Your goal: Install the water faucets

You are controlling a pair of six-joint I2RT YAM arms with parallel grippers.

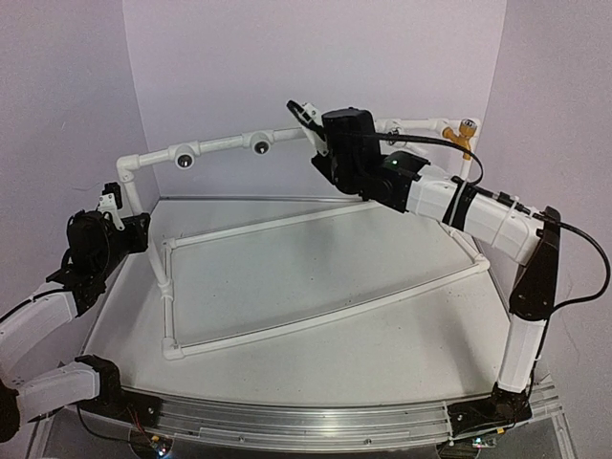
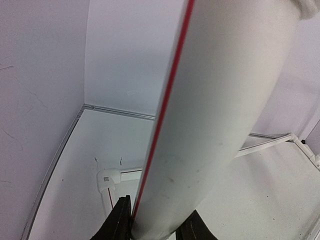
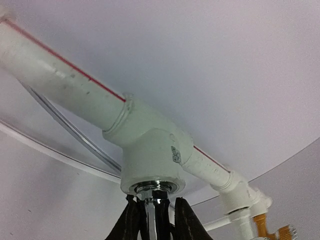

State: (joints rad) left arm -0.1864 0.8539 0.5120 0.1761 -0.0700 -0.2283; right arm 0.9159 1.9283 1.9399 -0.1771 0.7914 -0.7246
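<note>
Both narrow: left gripper (image 2: 156, 227) clamps pipe frame (image 2: 220, 100), right gripper (image 3: 157, 220) pinches silver faucet (image 3: 150, 192).

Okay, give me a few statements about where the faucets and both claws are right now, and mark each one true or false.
1. The right claw grips a silver faucet at the opening of a tee fitting. True.
2. The orange-yellow faucet lies on the table. False: it is mounted near the right end of the top pipe.
3. The left claw is closed on a white pipe. True.
4. Every tee on the top pipe holds a faucet. False: two tees show open dark holes.
</note>
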